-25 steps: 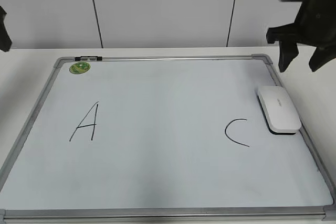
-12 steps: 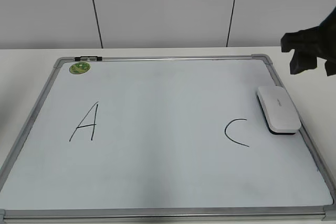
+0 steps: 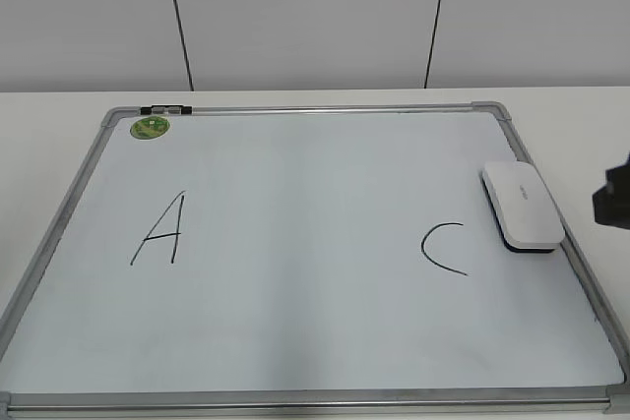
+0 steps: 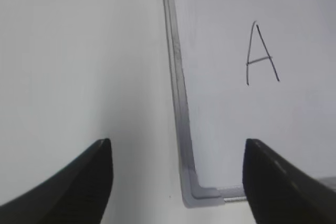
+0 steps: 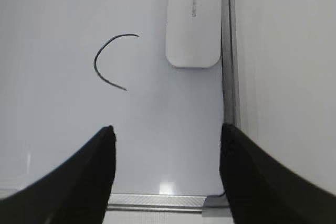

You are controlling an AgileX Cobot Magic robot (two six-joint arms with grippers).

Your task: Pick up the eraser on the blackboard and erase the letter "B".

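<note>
Both pincers stand spread and empty: the right gripper (image 5: 165, 174) hangs over the near right corner of the blackboard (image 3: 295, 108), the left gripper (image 4: 176, 182) over its near left corner. The eraser (image 3: 522, 204) lies flat against the right frame, beside the "C" (image 3: 443, 248). Expect no wiping: between "A" (image 3: 160, 229) and "C" you will find no "B", so the task appears complete. Only a dark sliver of the right arm shows at the exterior view's edge.
</note>
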